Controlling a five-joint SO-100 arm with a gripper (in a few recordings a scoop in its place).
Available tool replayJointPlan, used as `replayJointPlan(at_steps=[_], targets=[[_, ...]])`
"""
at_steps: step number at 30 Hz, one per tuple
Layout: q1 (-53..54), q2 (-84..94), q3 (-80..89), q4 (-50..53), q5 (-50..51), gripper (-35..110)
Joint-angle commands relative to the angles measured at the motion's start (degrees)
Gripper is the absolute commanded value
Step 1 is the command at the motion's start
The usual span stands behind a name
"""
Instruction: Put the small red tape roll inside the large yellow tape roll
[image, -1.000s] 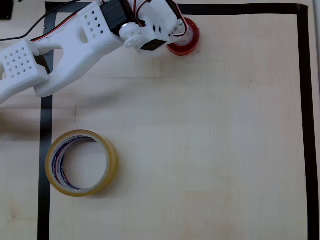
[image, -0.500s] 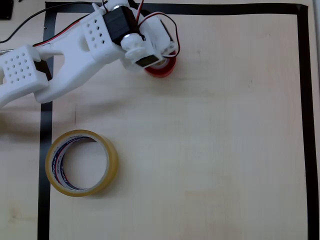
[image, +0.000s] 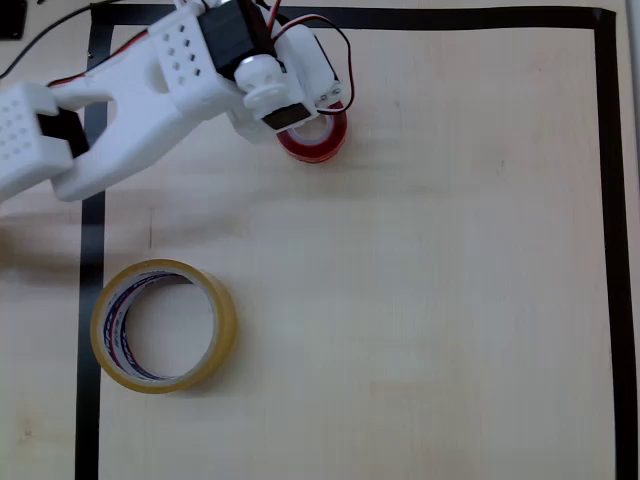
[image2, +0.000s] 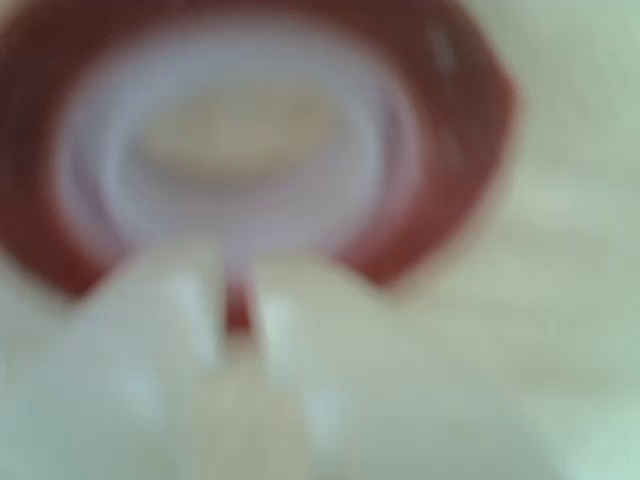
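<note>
small red tape roll (image: 314, 141) carried left | pincer (image: 312, 122) clamped on its wall

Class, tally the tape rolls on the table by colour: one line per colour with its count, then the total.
Red tape roll: 1, held at the pincer
Yellow tape roll: 1, lying flat at the lower left of the overhead view
Total: 2

Tabletop (image: 420, 300): pale wood, black tape border (image: 608, 250).
Lower left, overhead view: large yellow tape roll (image: 218, 330), lying flat.
</note>
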Motion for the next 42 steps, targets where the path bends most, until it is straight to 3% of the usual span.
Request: replayJointPlan(at_steps=[1,17,21,26,35,42], targets=[[0.62,19.6,6.33,0.79,1.23,0],[-3.96,44.47,31.2,-0.53,4.48,4],[-5.8,63.9,67.5,-22.94,3.08,15],[-4.22,67.32,82.62,-32.08,3.08,19],[0.18,55.28,85.87,-43.95,2.64,20],[0.79,48.34,81.04,-44.21,2.64,20]])
